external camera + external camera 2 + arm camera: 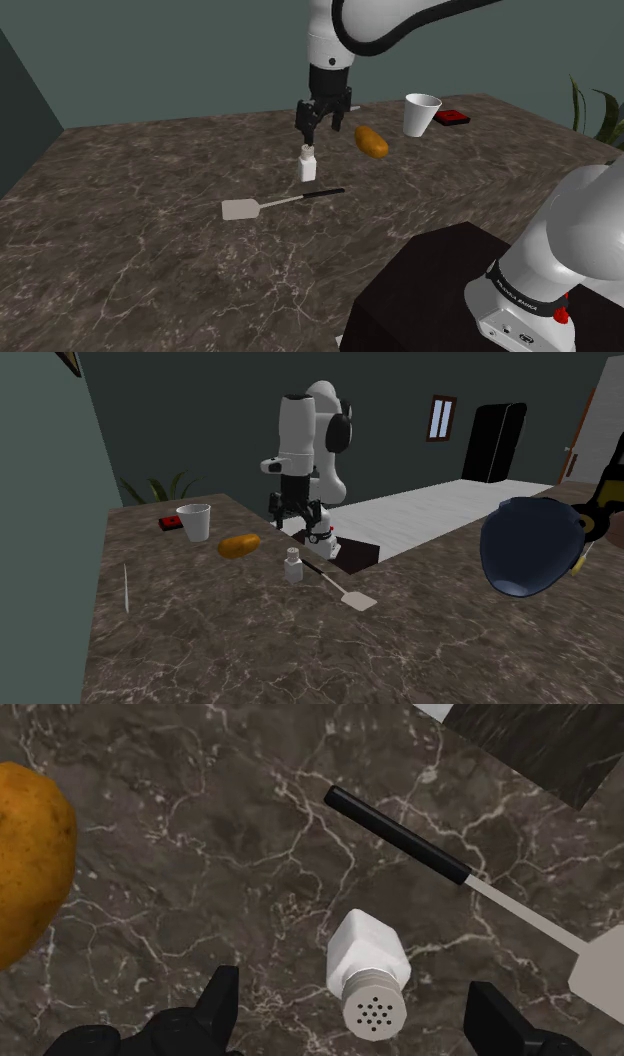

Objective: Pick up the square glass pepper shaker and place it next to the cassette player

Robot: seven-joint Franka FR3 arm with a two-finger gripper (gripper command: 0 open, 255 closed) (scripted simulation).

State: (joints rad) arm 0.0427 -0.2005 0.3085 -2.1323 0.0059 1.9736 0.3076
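Right, the dark marbled desk [150,260] carries everything, and the white arm [345,30] reaches out over its middle with the wrist pointed straight down. In the shoulder view a long spatula [241,209] lies flat at about 7 o'clock from the jaws. A white cup [421,113] stands at about 3 o'clock from them, and an orange-brown oblong lump [371,141] lies between the cup and the jaws. The small red-and-black block [452,117] just past the cup I take to be the cassette player.

Smallest of the lot is the pepper shaker [308,163] — drawn white, with a square body and a perforated cap. It stands upright on the desk at 6 o'clock from the jaws, directly beneath them.

The jaws are wide apart and touch nothing. In the wrist view the shaker sits about midway between the two fingers with clear desk on either side of it. Its long axis is vertical, in line with the approach, so I judge the next move to be a straight descent before closing. The cassette player lies at roughly 2 o'clock from the shaker — past the orange lump and the cup.
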